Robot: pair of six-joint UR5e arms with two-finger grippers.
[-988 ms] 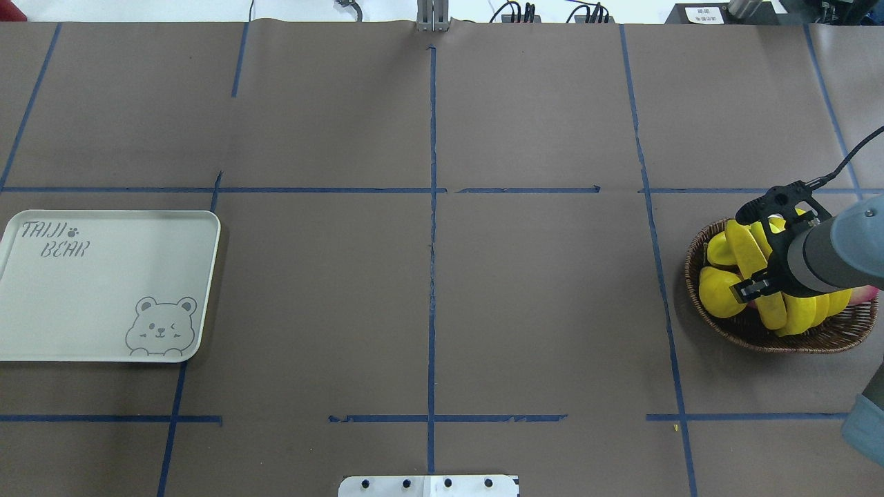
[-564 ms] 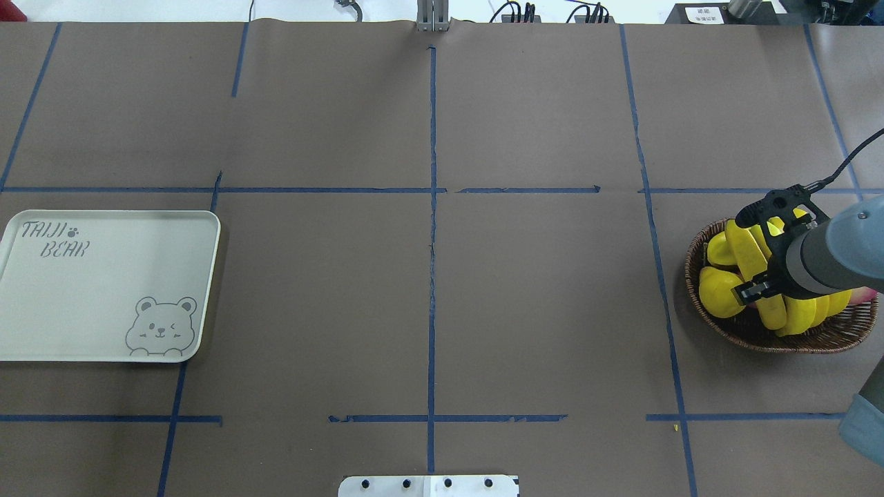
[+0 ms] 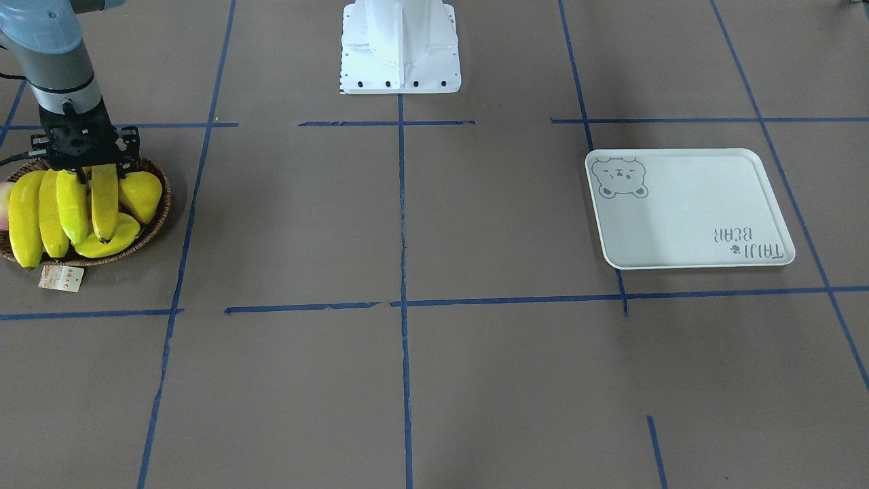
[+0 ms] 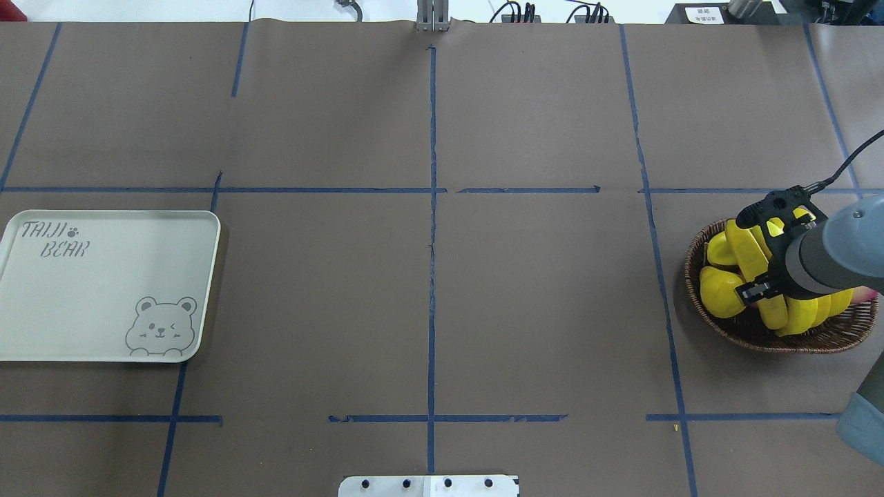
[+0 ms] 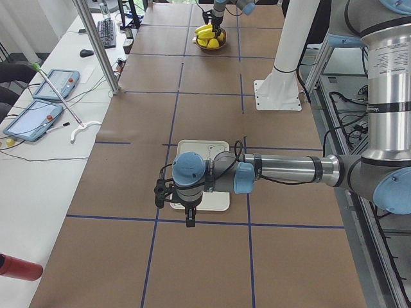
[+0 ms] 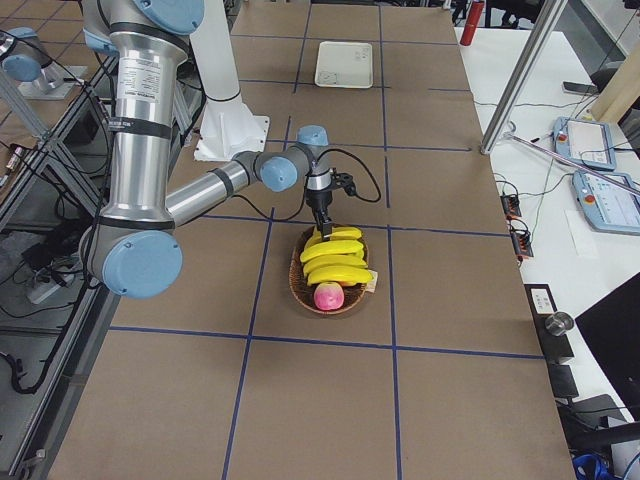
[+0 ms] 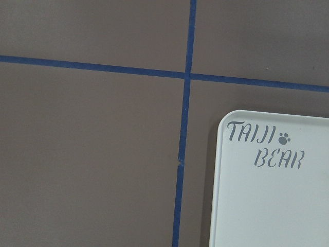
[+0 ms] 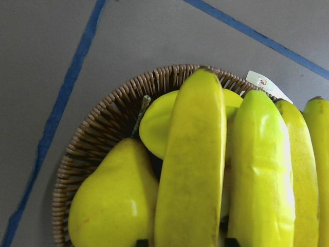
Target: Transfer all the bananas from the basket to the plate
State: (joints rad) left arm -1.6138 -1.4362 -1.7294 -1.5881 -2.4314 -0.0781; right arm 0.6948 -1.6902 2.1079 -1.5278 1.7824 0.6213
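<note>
Hardly anything has moved in the last second: seen from overhead, the right wrist has crept a shade toward 3 o'clock, while fruit and plate lie just as they did.

The right gripper (image 3: 103,173) is down in the basket (image 3: 165,197), its fingers closing on both flanks of the top banana (image 3: 105,207). The wrist camera shows a dark tip on each side with the fingers still apart, so I read that as a hold not yet closed. The grip sits near the robot-side end, not the middle. The other bananas (image 3: 47,210) lie packed side by side against it, with the pear (image 3: 142,193) just beside it on the other flank.

From overhead, the basket sits at the bench's 3 o'clock edge and the plate (image 4: 110,286) far off at 9 o'clock, bare. No banana is across yet.

The left gripper (image 5: 188,221) hangs over the plate's near edge; whether its fingers are apart or together I cannot tell.

The risks now. An end grip on a long curved fruit could let it swing and slide out on the lift. Tight neighbours may drag up with it, or tug the light basket along. Then comes a long carry, and the left arm may crowd the drop.
</note>
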